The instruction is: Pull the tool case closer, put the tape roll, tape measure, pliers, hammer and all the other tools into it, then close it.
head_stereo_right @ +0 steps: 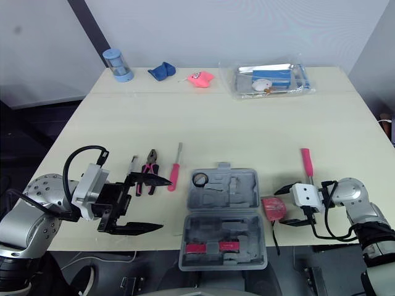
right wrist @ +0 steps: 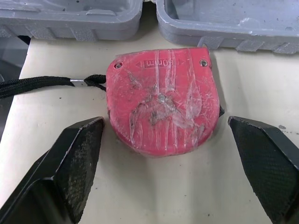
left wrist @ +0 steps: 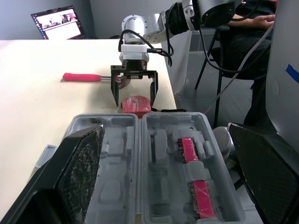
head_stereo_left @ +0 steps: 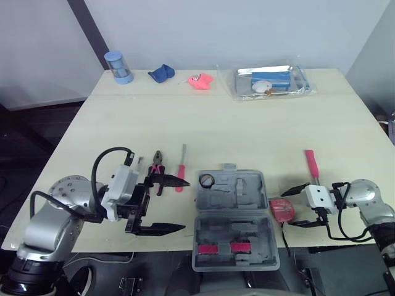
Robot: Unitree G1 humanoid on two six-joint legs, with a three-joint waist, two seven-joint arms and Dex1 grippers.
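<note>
- Step in hand: picking up the tape measure [right wrist: 163,107]. The tool case [head_stereo_left: 234,266] lies open at the near table edge, and a small dark ring [head_stereo_left: 206,180], apparently the tape roll, already sits in its far half.
- Right gripper [head_stereo_left: 287,209]: fingers spread wide, holding nothing. One fingertip stands on each side of the tape measure, which lies partly between them and untouched.
- Position of the tape measure: flat on the table at 3 o'clock of the case, just beside its wall.
- Appearance of the tape measure: a red casing with one straight side and a rounded back, lying on its broad face. The top is scuffed and scratched, with embossed lettering and two small screws. A black wrist strap trails from one corner towards the table edge.
- Next move, as a judgement: advance slightly, close on the two curved flanks, lift, then carry towards 9 o'clock into a free recess. The smooth rounded sides may slip, and the strap could catch on the case rim.
- Left gripper [head_stereo_left: 185,205]: fingers parted and empty, at 9 o'clock of the case.
- Tools not yet packed: pliers [head_stereo_left: 157,168] and a pink-handled screwdriver [head_stereo_left: 181,169] at 10 o'clock of the case, and the hammer [head_stereo_left: 311,165] at 1 o'clock of the tape measure.
</note>
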